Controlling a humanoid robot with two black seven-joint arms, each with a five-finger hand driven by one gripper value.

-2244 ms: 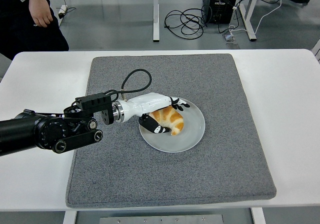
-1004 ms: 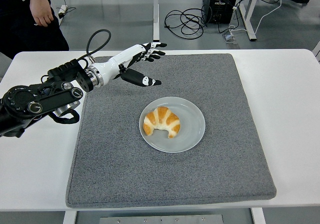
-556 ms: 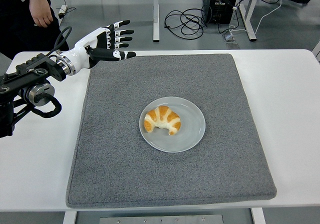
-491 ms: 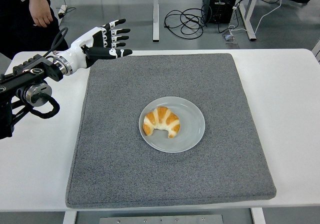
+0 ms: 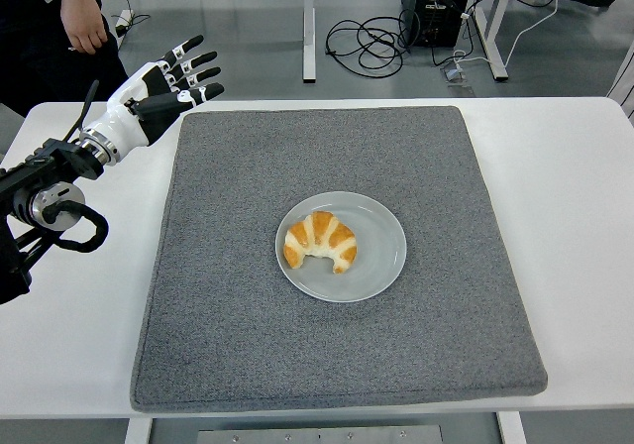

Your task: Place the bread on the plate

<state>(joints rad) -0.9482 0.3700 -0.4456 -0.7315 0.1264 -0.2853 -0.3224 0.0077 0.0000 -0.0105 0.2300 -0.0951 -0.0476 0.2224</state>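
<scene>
Spreading empty left hand point(image 5: 158, 85)

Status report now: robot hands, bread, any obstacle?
Left robot hand open, empty, over far-left table corner; right out of view. Golden croissant lies on round grey plate. Nothing in the way.

Grey felt mat point(image 5: 297, 365) spread across the middle of a white table point(image 5: 575, 226). Upper left of the frame: person in dark clothing point(image 5: 50, 38), one hand point(image 5: 87, 30) hanging. Along the top: black cables point(image 5: 371, 40) coiled on the floor, white table legs point(image 5: 310, 23), dark computer case point(image 5: 436, 3).
</scene>
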